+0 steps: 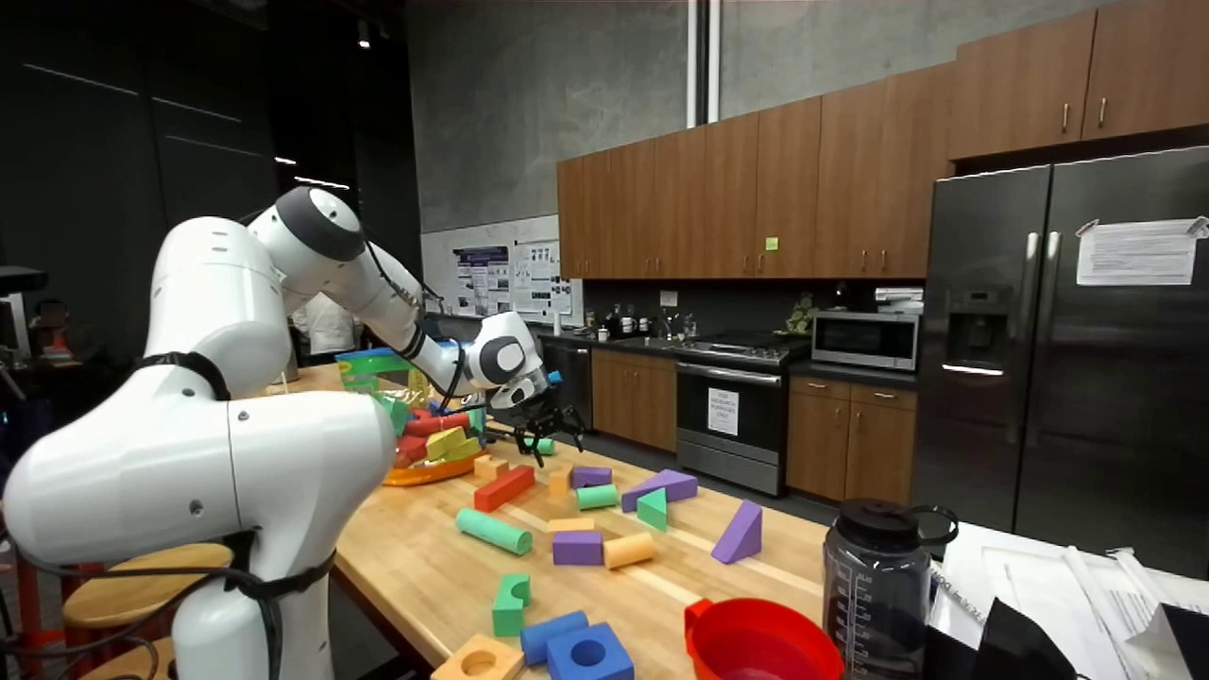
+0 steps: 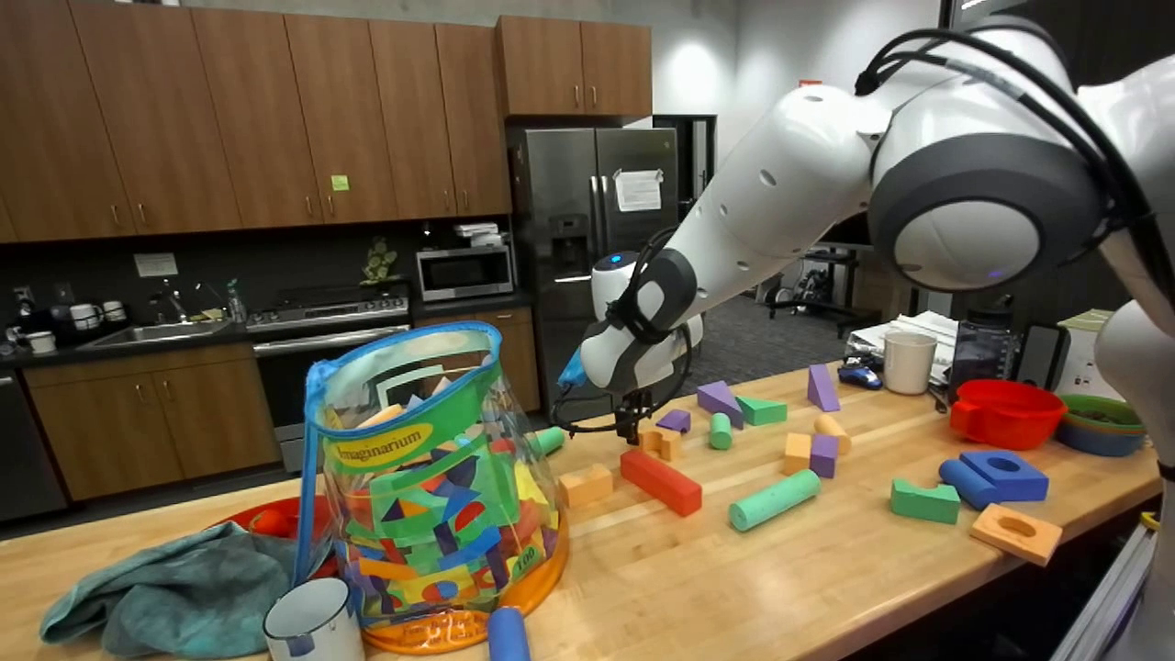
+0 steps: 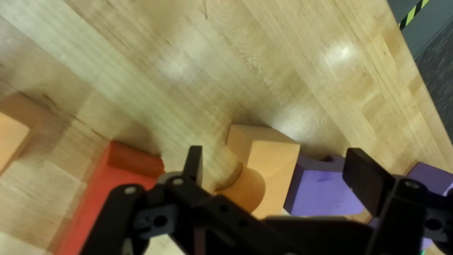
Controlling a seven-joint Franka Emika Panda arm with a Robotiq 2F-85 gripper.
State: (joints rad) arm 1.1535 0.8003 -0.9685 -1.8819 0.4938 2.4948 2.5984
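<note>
Looking down through my wrist view, I read a clock round its middle. At nine o'clock a plain orange block [image 3: 10, 137] is cut off by the edge; at eight lies a red block [image 3: 97, 189], partly covered by my jaws. Those jaws stand spread wide apart. Framed between them, towards half past four, sits a notched orange block [image 3: 276, 170], and just beside it, at four, a notched purple block [image 3: 324, 194]; I cannot tell whether the two touch. Between three and four another purple block [image 3: 430, 176] shows past the jaws, and at two the table [image 3: 219, 71] ends, with striped tape [image 3: 412, 16] visible beyond its edge. Taking the jaws as the clock's centre in an exterior view, I have a clear bag of blocks [image 2: 381, 447] at eight, a long green rod [image 2: 776, 500] lying on the table at four and, well apart, a red bowl [image 2: 1001, 428] at three, its handle turned towards nine
</note>
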